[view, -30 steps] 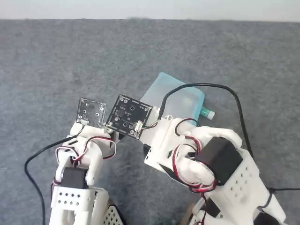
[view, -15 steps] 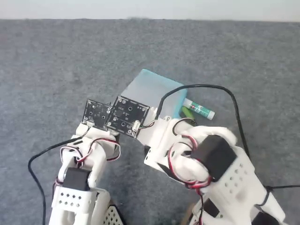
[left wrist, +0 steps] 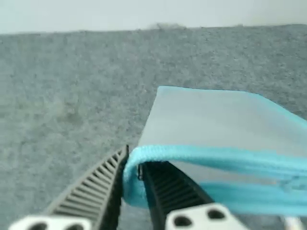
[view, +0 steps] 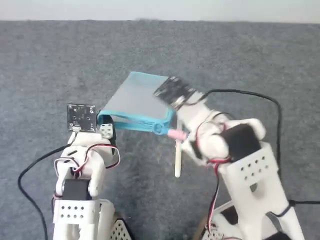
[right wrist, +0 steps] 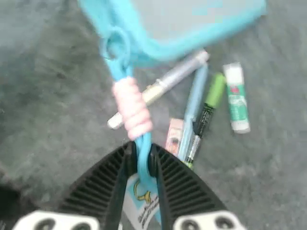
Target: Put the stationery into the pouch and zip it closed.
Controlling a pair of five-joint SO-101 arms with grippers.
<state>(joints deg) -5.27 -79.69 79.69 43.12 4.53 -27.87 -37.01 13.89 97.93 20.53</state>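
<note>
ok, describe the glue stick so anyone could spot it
On the grey mat, under the lifted blue pouch, lies a cluster of pens. The glue stick sits at its edge beside the green marker: short, stubby, white with a green label.

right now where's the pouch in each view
High view: pouch at centre, held between the arms.
Left wrist view: pouch just beyond the left pincer, which clamps its corner.
Right wrist view: pouch beyond the right pincer, which grips its pull cord.
Shared landmark: its turquoise zip edge.
</note>
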